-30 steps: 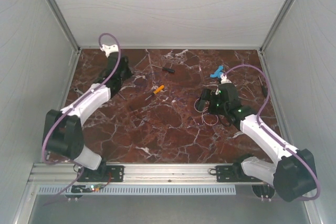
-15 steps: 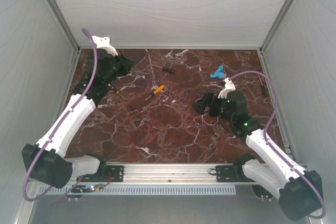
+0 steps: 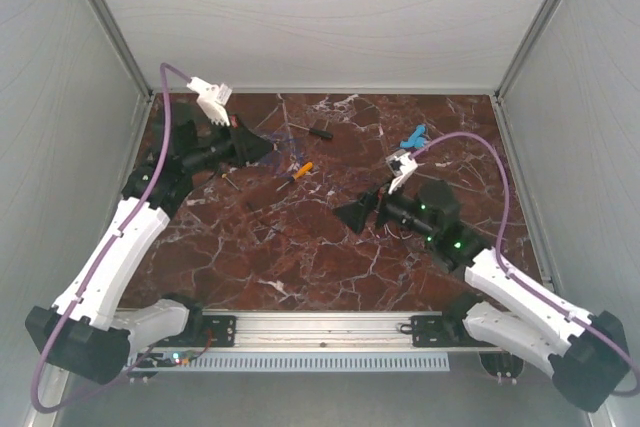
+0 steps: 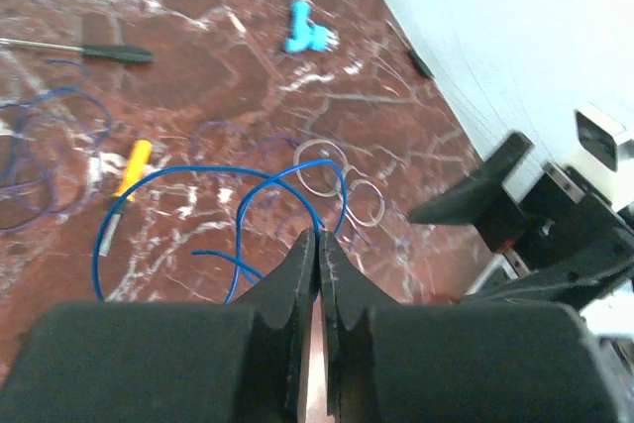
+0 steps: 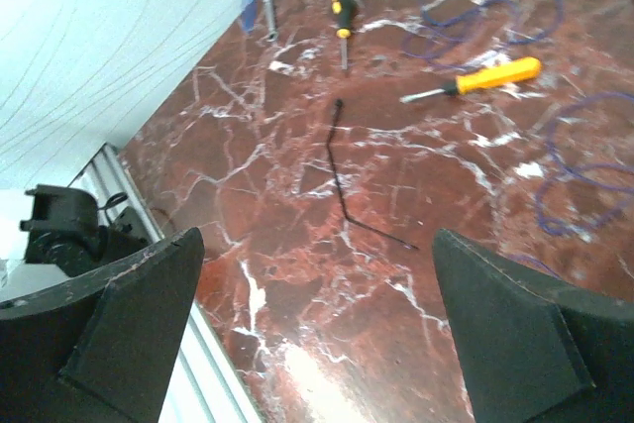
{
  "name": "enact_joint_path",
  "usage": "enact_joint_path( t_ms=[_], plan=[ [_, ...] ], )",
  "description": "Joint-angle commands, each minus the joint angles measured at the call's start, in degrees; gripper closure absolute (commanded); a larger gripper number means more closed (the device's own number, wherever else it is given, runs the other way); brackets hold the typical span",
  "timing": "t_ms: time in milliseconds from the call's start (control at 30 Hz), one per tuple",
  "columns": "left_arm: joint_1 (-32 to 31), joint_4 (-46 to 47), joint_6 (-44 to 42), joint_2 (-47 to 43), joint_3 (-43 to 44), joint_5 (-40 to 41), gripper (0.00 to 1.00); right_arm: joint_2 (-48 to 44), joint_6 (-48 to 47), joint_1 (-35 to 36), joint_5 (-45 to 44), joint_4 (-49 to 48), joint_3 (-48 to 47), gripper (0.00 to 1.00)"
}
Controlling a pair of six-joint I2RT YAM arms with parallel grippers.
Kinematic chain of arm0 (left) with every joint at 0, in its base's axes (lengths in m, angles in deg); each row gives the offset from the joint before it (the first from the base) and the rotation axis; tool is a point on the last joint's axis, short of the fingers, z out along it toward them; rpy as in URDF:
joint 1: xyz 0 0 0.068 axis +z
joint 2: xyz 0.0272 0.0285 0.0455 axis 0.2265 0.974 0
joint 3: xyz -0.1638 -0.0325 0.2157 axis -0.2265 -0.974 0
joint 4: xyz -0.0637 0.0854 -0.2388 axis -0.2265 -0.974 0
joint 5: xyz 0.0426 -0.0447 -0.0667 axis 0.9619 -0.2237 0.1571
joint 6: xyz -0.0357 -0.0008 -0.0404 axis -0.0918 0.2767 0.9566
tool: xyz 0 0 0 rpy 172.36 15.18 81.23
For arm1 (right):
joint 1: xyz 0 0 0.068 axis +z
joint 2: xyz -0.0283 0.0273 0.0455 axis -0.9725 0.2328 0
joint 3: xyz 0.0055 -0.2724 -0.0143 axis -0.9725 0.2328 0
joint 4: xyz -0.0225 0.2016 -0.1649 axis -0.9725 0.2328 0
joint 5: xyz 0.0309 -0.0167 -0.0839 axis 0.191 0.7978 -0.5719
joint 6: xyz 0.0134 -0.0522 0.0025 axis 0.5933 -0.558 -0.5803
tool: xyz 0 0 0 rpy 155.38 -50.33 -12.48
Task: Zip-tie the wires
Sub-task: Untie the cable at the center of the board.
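Marble table (image 3: 300, 257) — left claw (image 4: 318, 240) pressed together, arm stretched forward; right claw (image 3: 358, 212) spread wide, pointing left.

In the left wrist view the wires (image 4: 260, 177) meet the closed tips of the left end effector (image 4: 319, 245), and the pinched stretch is hidden between them. Further loops run off the left edge, which also cuts the shaft of the black-handled screwdriver (image 4: 114, 51). A dark object (image 4: 421, 64) by the wall is too small to name. In the right wrist view, loops leave the right edge, and the bottom edge cuts both fingers of the right end effector (image 5: 315, 240).
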Motion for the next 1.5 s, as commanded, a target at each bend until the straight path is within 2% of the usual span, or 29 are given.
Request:
enact_joint_path(
  t_ms=[0, 133, 367, 500, 633, 700, 900, 1000, 1067, 1133, 1200, 1300, 1367, 1467],
  plan=[
    [-0.28, 0.08, -2.91, -1.17, -1.06, -13.41, 1.00, 3.47, -5.53, 5.21, -2.83, -4.86, -5.18, 0.02],
    [-0.51, -0.10, -5.12, -1.74, -2.85, -20.77, 1.00, 5.53, -8.59, 7.12, -3.98, -5.66, -7.41, 0.02],
    [-1.28, 2.44, -6.86, -3.72, -6.67, -27.12, 1.00, 9.08, -12.11, 8.97, -2.81, -6.41, -11.69, 0.02],
    [-1.30, 2.84, -7.06, -3.84, -7.72, -29.43, 1.00, 12.24, -13.60, 10.58, -3.49, -6.13, -14.76, 0.09],
    [-1.29, 3.18, -7.09, -4.68, -8.98, -29.69, 1.00, 15.58, -14.70, 11.60, -3.49, -5.88, -16.91, 0.26],
    [-1.29, 3.34, -6.99, -4.95, -9.32, -29.90, 1.00, 16.82, -14.70, 12.05, -3.31, -6.19, -17.34, 0.38],
    [-1.29, 3.38, -7.06, -5.16, -9.76, -30.58, 1.00, 19.12, -13.83, 12.83, -4.17, -6.55, -18.14, 0.99],
    [-1.30, 3.34, -7.14, -5.18, -9.91, -30.74, 1.00, 19.43, -12.31, 12.76, -7.31, -6.20, -18.59, 1.00],
    [-1.35, 3.12, -7.23, -4.99, -10.02, -31.63, 1.00, 19.70, -10.91, 12.74, -12.58, -5.19, -19.52, 1.00],
    [-1.44, 3.01, -7.23, -4.60, -10.02, -32.98, 1.00, 20.94, -9.07, 11.84, -20.60, -1.30, -22.35, 1.00],
    [-1.67, 2.85, -7.25, -4.30, -9.96, -33.98, 1.00, 23.50, -4.27, 8.09, -24.07, 5.82, -26.59, 1.00],
    [-2.13, 2.76, -7.53, -4.57, -10.05, -34.68, 1.00, 28.38, 4.67, -0.34, -22.32, 16.01, -31.88, 1.00],
    [-2.08, 2.67, -7.86, -5.21, -9.88, -33.15, 1.00, 30.62, 6.43, -4.16, -21.06, 19.51, -32.99, 1.00],
    [-2.08, 2.21, -8.66, -7.30, -9.82, -27.68, 1.00, 30.57, 7.10, -6.28, -21.92, 21.50, -30.92, 1.00]
  ],
)
